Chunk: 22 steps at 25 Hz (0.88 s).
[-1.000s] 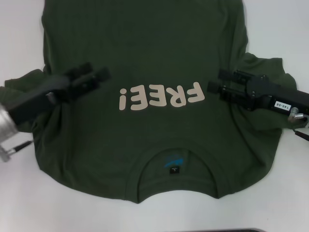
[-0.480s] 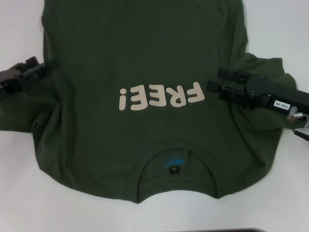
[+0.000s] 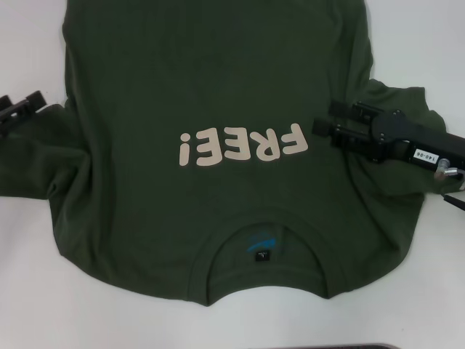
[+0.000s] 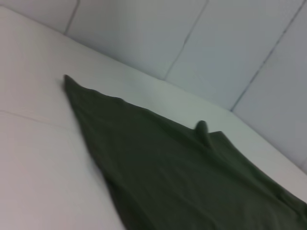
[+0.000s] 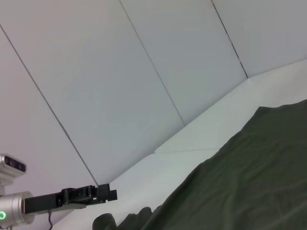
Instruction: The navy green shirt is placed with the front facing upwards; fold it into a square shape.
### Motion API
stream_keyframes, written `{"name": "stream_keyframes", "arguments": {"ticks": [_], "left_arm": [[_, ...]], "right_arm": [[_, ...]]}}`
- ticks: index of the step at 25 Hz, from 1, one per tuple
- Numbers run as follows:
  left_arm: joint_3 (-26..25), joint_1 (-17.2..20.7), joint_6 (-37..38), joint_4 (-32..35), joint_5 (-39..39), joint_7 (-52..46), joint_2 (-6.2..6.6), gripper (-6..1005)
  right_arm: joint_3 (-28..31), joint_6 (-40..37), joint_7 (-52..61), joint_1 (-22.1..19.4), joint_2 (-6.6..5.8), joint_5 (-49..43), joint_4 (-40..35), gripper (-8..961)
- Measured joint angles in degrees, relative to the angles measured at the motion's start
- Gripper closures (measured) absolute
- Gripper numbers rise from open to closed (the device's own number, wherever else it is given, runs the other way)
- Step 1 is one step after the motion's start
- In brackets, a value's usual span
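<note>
The navy green shirt [image 3: 218,80] lies spread front up on the white table, its cream letters [image 3: 241,145] upside down to me and its collar with the small tag [image 3: 261,254] nearest me. My right gripper [image 3: 321,122] hovers open over the shirt's right side beside the letters, above the rumpled right sleeve [image 3: 403,174], with nothing between its fingers. My left gripper [image 3: 27,103] is open at the picture's left edge, beside the left sleeve [image 3: 29,160], and shows far off in the right wrist view [image 5: 111,193]. Shirt cloth [image 4: 192,177], white table and pale wall panels show in the left wrist view.
White table [image 3: 407,43] surrounds the shirt on all sides. Pale wall panels [image 5: 120,86] stand behind the table. A dark strip [image 3: 327,347] runs along the near edge of the head view.
My left arm has pulled back leftward from over the shirt's chest to the picture's edge, holding nothing. The right gripper and the shirt have not moved.
</note>
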Motion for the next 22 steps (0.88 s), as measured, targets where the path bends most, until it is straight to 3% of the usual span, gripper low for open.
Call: {"name": "stream_keyframes", "arguments": {"ticks": [6,22], "left_arm": [[-3.81,0.31,-0.17,0.36,4.10,-1.37,0.55,100],[-4.27,1.60,-0.11,5.20,12.96,-8.17,0.25,102]], "right_arm": [[0.18,-0.14,0.00,-0.12,-0.01,0.00,0.00,226],[0.37,-0.23,0.00,-0.14,-0.01,0.00,0.00,227]]}}
